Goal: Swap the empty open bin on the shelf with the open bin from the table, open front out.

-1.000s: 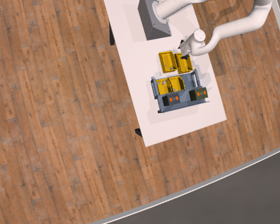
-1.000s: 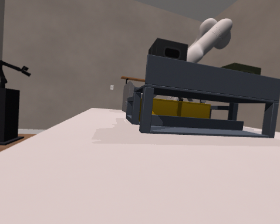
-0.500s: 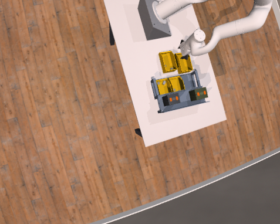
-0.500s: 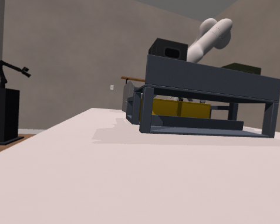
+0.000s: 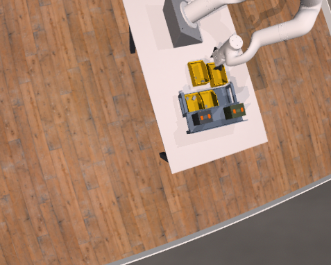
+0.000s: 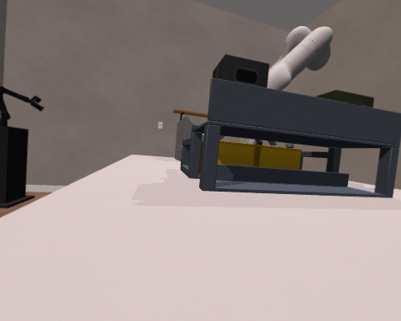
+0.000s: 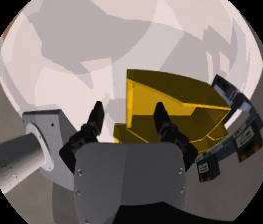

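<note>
Two yellow open bins stand side by side on the white table in front of the grey shelf (image 5: 211, 109): a left one (image 5: 198, 73) and a right one (image 5: 218, 74). The right one looks empty in the wrist view (image 7: 175, 112). My gripper (image 5: 216, 60) is open at that bin's end away from the shelf. In the wrist view the fingers straddle the bin's wall without gripping, one inside and one outside. Two more yellow bins (image 5: 193, 101) (image 5: 209, 98) sit in the shelf's left and middle places. The right place (image 5: 228, 95) is empty. I cannot tell what the left table bin holds.
A black box (image 5: 202, 118) and a green box (image 5: 234, 111) sit on the shelf's top board. The arm's grey base (image 5: 181, 22) stands on the table behind the bins. From the exterior view the shelf (image 6: 298, 139) hides the gripper and the table bins.
</note>
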`<state>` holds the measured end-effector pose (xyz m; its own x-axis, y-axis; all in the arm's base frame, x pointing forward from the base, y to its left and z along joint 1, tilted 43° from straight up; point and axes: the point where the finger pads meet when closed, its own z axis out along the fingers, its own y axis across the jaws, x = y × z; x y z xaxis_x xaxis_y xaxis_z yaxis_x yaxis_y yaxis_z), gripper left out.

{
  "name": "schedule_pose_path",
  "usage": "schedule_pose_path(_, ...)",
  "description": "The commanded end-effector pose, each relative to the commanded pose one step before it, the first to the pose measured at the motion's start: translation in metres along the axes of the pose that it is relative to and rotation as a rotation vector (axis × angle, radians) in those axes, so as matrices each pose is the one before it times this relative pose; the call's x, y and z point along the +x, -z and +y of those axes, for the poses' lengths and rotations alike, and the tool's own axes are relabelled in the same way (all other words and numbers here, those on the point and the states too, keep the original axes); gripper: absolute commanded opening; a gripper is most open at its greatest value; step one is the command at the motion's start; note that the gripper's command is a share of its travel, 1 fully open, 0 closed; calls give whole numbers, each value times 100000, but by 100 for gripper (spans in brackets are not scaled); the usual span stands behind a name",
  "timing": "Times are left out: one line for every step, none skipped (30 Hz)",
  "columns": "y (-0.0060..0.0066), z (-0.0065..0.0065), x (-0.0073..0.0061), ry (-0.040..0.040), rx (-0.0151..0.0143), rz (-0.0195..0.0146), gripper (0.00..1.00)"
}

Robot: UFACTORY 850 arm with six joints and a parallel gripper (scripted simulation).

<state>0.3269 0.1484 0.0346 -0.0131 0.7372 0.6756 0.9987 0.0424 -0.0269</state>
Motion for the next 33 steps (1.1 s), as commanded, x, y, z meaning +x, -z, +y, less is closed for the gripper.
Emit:
schedule_pose_path(31,54,-4,27,-110,-12,95)
schedule_pose_path(0,0,0,0,0,0,95)
schedule_pose_path(0,0,0,0,0,0,95)
schedule_pose_path(3,0,0,0,0,0,95)
schedule_pose_path(7,0,0,0,0,0,95)
schedule_pose_path(0,0,0,0,0,0,95)
schedule_pose_path(0,0,0,0,0,0,95)
schedule_pose_path(13,0,0,0,0,0,95)
schedule_pose_path(20,0,0,0,0,0,95)
schedule_pose_path(29,0,0,0,0,1,95)
schedule_pose_path(39,0,0,0,0,1,95)
schedule_pose_path(50,0,0,0,0,1,95)
schedule_pose_path(62,0,0,0,0,0,95)
schedule_pose_path(74,0,0,0,0,0,95)
schedule_pose_path(87,0,0,0,0,-1,95)
schedule_pose_path(101,-1,-1,0,0,-2,95)
schedule_pose_path(113,0,0,0,0,2,95)
schedule_pose_path(126,0,0,0,0,1,95)
schedule_pose_path(139,0,0,0,0,-1,95)
schedule_pose_path(152,-1,-1,0,0,-2,95)
schedule_pose_path(163,1,1,0,0,3,95)
schedule_pose_path(175,0,0,0,0,0,95)
schedule_pose_path(0,0,0,0,0,0,95)
schedule_pose_path(0,0,0,0,0,0,95)
schedule_pose_path(186,0,0,0,0,-2,95)
schedule_pose_path(196,1,1,0,0,2,95)
schedule_pose_path(206,-1,-1,0,0,-2,95)
schedule_pose_path(214,0,0,0,0,2,95)
schedule_pose_path(221,0,0,0,0,0,95)
schedule_pose_path(228,0,0,0,0,0,95)
schedule_pose_path(234,0,0,0,0,1,95)
schedule_pose_path(238,0,0,0,0,-1,95)
schedule_pose_path(242,0,0,0,0,1,95)
